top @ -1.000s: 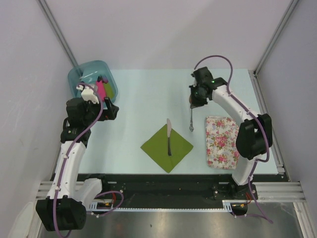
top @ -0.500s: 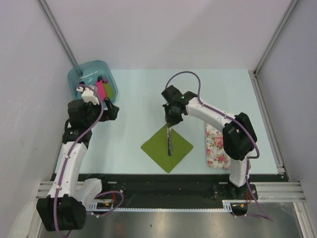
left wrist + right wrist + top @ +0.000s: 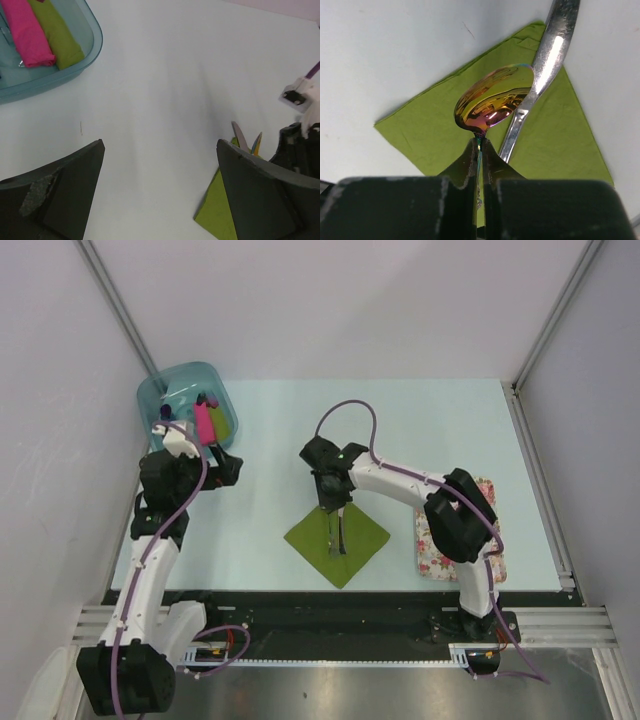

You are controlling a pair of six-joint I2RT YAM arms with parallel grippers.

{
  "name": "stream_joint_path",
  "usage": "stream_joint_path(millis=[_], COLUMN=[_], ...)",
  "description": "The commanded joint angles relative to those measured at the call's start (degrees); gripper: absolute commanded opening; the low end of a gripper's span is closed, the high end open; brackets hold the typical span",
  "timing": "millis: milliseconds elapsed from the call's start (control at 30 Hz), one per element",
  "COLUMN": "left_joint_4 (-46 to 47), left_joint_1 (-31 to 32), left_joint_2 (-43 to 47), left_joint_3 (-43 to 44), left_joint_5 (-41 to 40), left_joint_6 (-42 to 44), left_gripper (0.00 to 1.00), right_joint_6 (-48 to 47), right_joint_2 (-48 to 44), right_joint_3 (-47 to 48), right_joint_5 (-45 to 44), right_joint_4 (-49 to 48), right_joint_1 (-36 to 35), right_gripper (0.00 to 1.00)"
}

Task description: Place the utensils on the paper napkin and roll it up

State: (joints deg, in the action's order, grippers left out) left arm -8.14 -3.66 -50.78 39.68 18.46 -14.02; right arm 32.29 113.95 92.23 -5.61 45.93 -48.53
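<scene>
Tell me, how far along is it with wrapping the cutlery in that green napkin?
Done: a knife already lies on the napkin. In hand: the right end effector grips a spoon by its handle, bowl above the napkin beside the knife. Remaining: release the spoon, then roll the napkin, which lies flat. The left end effector is open and empty.
</scene>
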Motion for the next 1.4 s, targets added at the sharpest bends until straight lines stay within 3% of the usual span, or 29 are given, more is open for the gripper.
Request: stream_joint_path(millis=[0,833,933,1000,1167,1367], left_joint_4=[2.8,3.8,3.7,3.6,2.7,-1.3], left_joint_1=[-0.2,-0.3,-0.3,-0.2,-0.2,-0.2], left_joint_2=[2.5,0.4,0.3,0.1,-0.4,-1.5], left_joint_3=[-0.2,-0.5,-0.4,-0.4,0.3,3.7], left_joint_5=[0.8,1.1,1.1,1.1,1.4,5.9], left_joint_6=[-0.4,-0.2,0.0,0.1,0.8,5.4], left_gripper=[1.0,1.0,1.0,1.0,1.0,1.0], right_joint_6=[2.0,2.7,2.7,2.6,2.4,1.0], right_joint_2=[2.9,9.8,9.8,9.6,9.0,5.3], right_joint_3=[2.0,6.4,6.3,6.3,6.3,7.7], right_joint_5=[-2.7,-5.8,-6.0,-6.0,-5.8,-3.3], right_joint_4=[-0.5,1.7,1.9,1.9,2.1,1.7], right_joint_1=[-0.1,1.7,1.6,1.7,1.7,1.7], right_gripper=[0.0,0.0,0.04,0.13,0.25,0.32])
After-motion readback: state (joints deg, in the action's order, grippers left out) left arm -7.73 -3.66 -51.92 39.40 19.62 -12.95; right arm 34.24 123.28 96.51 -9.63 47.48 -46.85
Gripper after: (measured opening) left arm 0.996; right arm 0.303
